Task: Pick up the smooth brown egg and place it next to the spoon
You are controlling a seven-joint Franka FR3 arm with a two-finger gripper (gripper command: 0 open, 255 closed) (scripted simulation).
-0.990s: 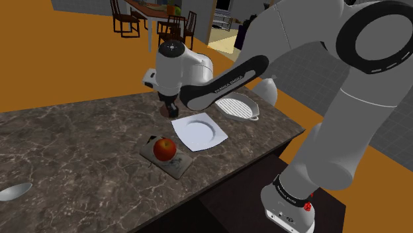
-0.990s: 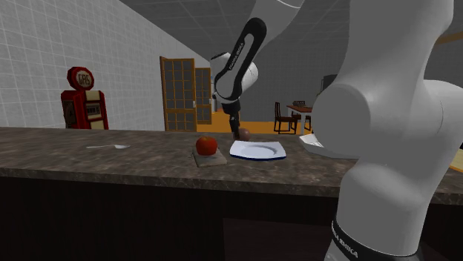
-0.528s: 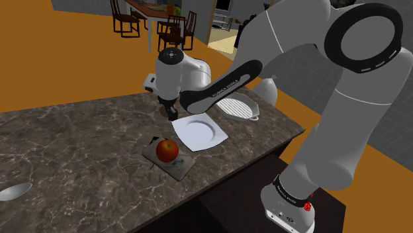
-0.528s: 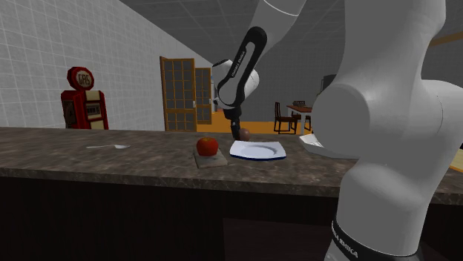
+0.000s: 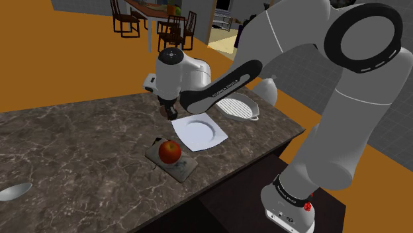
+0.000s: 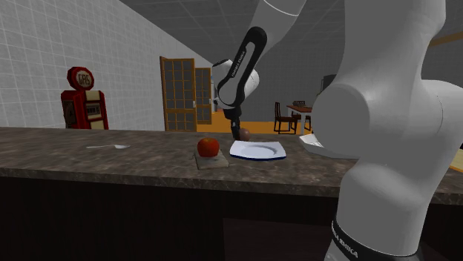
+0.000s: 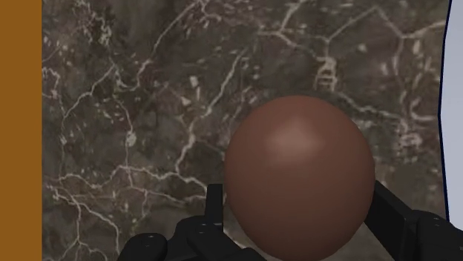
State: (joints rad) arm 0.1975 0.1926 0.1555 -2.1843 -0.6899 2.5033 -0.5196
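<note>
Lying at the shoulder view's far left edge, a pale spoon rests on a dark marbled counter. Well apart from it, toward the middle, a red apple sits on a small grey board. Just behind the apple, the black gripper points straight down at the counter, beside the corner of a square white plate. Further right stands a white ribbed dish, and the white arm sweeps back to its stand at the lower right.

In the second exterior view, a red fuel pump stands at the left behind the counter. Then come the spoon, the apple, the gripper with the brown egg at its tip, and the plate.

The wrist view shows the gripper clamped on the smooth brown egg, one black finger pressed against each side. Marbled counter lies beneath, with an orange strip of floor beyond its edge. Whether the egg is clear of the surface cannot be told.
</note>
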